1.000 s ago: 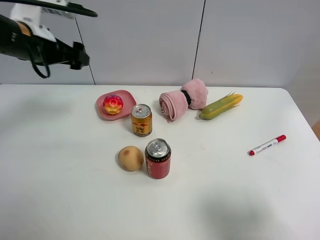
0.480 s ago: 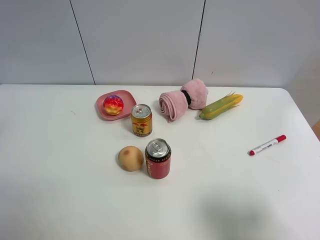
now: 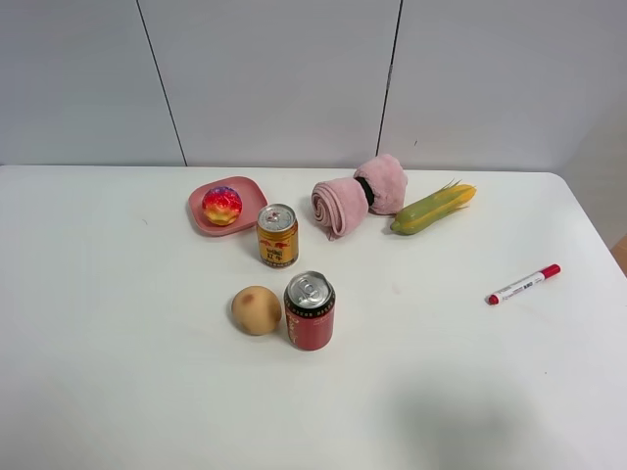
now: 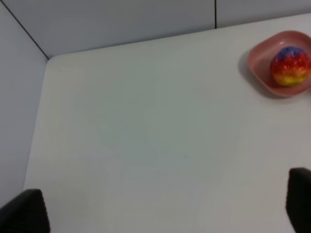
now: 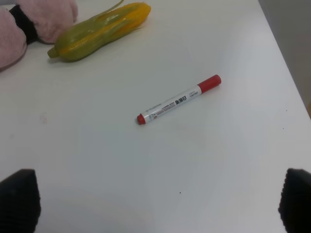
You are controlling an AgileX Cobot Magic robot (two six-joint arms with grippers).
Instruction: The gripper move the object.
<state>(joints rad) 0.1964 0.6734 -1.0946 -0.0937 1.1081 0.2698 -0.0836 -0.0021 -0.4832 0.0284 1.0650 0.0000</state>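
Note:
The object, a bumpy red and yellow fruit toy, lies on a pink plate at the back left of the white table. It also shows in the left wrist view on the plate. Neither arm shows in the exterior high view. My left gripper is open and empty, high above bare table, well away from the fruit toy. My right gripper is open and empty above the table's right side, near a red marker.
A gold can stands just in front of the plate. A red can and a smooth tan fruit sit mid-table. A rolled pink towel, a corn cob and the marker lie to the right.
The left arm, seen at the upper left one second ago, has left the exterior high view. Nothing on the table has moved.

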